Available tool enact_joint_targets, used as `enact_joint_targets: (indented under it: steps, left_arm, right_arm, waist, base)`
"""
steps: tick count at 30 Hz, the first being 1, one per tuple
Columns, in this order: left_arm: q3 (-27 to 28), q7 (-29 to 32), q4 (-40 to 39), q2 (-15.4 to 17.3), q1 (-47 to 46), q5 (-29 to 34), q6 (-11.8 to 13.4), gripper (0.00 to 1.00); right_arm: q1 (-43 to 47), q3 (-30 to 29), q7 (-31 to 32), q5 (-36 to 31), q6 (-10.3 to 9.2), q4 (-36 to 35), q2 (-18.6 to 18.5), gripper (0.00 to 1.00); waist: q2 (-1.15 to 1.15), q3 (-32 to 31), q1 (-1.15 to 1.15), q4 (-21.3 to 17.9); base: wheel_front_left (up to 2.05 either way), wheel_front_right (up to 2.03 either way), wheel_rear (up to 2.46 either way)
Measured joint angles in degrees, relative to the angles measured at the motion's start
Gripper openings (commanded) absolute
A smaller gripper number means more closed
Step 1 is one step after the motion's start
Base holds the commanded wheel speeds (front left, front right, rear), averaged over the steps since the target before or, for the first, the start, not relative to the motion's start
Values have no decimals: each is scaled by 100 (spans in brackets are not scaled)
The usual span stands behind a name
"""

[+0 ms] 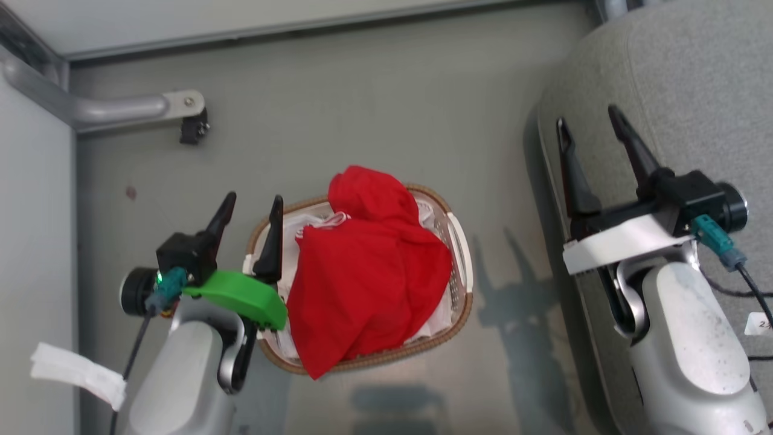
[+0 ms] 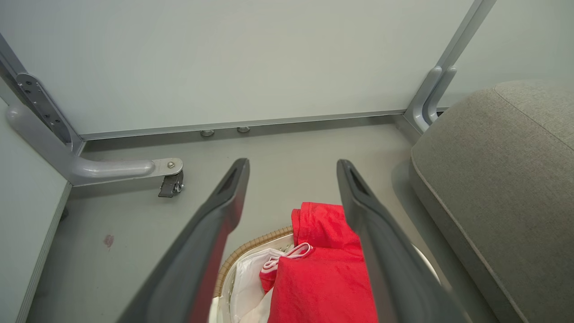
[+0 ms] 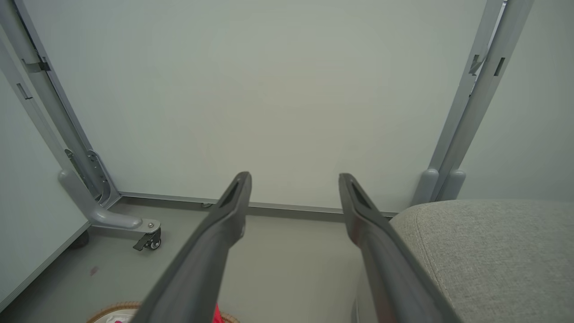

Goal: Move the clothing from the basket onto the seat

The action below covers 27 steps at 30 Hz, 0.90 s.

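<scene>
The clothing (image 1: pixel 368 266), a crumpled red fabric piece with a sliver of white trim near its top, is heaped in the basket (image 1: pixel 465 266), covering most of the opening and spilling over the near rim. The basket is an oval of white slotted plastic with a brown woven rim and a white cloth liner (image 1: pixel 314 225) bunched at its left side. It stands on the smooth grey floor (image 1: pixel 374 109), towards the middle. The left hand (image 1: pixel 253 198) is at the basket's left rim, its two dark tapered fingers spread and holding nothing. To the right, apart from the basket, is the seat (image 1: pixel 682 78), grey woven upholstery with rounded edges and a stitched seam. The right hand (image 1: pixel 589 116) is over its left edge, fingers spread and empty. At the floor's far left corner, a grey metal frame foot (image 1: pixel 121 110) with a small black caster (image 1: pixel 193 130) stands beside pale wall panels (image 1: pixel 241 24).
</scene>
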Motion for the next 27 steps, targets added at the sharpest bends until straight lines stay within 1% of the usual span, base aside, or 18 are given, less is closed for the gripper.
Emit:
enact_joint_targets:
  steps: [6,9,14,20,22,27]
  left_arm:
    - [-450,-64,549,299,-734,-265,-1,100]
    - [-801,-91,850,450,-1130,-374,-1,100]
    - [-1377,-143,1462,669,-1789,-761,-1,100]
    - [-1948,-148,2254,806,-2348,-1590,-1,100]
    - [-2208,-32,2438,836,-2501,-1857,-1,100]
    - [-2655,259,2661,932,-2653,-2598,-1,100]
  right_arm:
    - [-365,90,-66,-109,1,-452,-2,100]
    - [-503,146,-92,-153,1,-603,-1,100]
    - [-691,209,-146,-274,1,-849,-4,100]
    - [-761,300,-148,-238,1,-999,-5,100]
    - [-801,331,-148,-223,1,-1021,-4,100]
    - [-806,341,-148,-200,1,-1034,-4,100]
  waist:
    - [0,661,0,-181]
    - [0,1001,1,-279]
    - [0,1584,0,-448]
    - [0,2180,0,-654]
    - [0,2351,1,-725]
    - [0,2657,0,-870]
  base:
    - [0,0,0]
    - [0,0,0]
    - [0,0,0]
    - [0,0,0]
    - [0,0,0]
    - [0,0,0]
